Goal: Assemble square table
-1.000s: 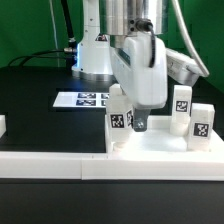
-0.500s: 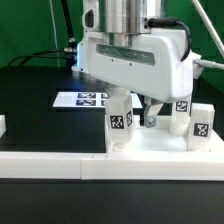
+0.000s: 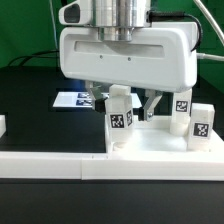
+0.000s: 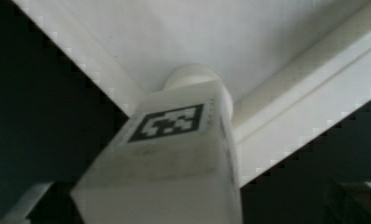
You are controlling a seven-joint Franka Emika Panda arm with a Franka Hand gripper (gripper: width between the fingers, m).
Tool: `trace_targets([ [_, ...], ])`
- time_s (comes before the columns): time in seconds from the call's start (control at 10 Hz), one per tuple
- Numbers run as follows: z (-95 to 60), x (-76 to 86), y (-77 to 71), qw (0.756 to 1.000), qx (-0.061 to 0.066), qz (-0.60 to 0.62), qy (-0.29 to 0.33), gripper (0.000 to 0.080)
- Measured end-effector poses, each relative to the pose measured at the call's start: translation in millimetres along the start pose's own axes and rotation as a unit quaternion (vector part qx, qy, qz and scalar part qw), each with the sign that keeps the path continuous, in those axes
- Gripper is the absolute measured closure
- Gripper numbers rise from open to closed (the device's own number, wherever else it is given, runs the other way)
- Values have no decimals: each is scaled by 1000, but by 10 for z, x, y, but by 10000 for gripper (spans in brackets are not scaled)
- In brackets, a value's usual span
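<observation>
**Pincer straddles near leg, grasp not yet made**

The near leg (image 3: 119,117) stands upright at the corner of the square top panel (image 3: 150,146), on the exterior view's left. Its tag faces the camera. Whether it is seated in a corner socket or only standing there, I cannot tell. Two more legs (image 3: 182,108) (image 3: 200,123) stand upright on the same panel toward the exterior view's right. The panel lies flat on the black tabletop (image 3: 30,110), just behind the long low white wall strip (image 3: 50,166). The marker board (image 3: 72,99) lies further back, half hidden by the arm.

The pincer (image 3: 124,104) hangs over the near leg with jaws wide apart, one finger on each side of it. A gap shows on one side only, so nothing is held. The wrist view shows the leg (image 4: 164,150) centred under the camera, tag up, with the panel's rim (image 4: 280,95) beyond it.

Step in hand, as I judge it: lining up to grip this leg. Next move likely calls for a small drop if needed, then closing squarely on the leg's sides. An off-centre squeeze could tip the leg or nudge the panel. After that, probably a twist to seat it in the corner.
</observation>
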State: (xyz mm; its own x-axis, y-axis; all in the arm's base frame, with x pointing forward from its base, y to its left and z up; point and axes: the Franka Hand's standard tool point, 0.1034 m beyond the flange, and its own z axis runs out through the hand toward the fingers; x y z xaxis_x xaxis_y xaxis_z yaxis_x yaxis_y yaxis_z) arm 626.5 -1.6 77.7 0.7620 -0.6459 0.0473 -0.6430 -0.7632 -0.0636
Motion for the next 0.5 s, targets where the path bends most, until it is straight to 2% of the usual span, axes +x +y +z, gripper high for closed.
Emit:
trace_targets([
  [0.1, 2, 1, 2, 1000, 0, 8, 0, 150],
  [0.3, 7, -1, 4, 999, 0, 52, 0, 419],
  [0.4, 10, -2, 5, 995, 0, 99, -1, 512],
  [0.5, 11, -2, 7, 993, 0, 122, -1, 512],
])
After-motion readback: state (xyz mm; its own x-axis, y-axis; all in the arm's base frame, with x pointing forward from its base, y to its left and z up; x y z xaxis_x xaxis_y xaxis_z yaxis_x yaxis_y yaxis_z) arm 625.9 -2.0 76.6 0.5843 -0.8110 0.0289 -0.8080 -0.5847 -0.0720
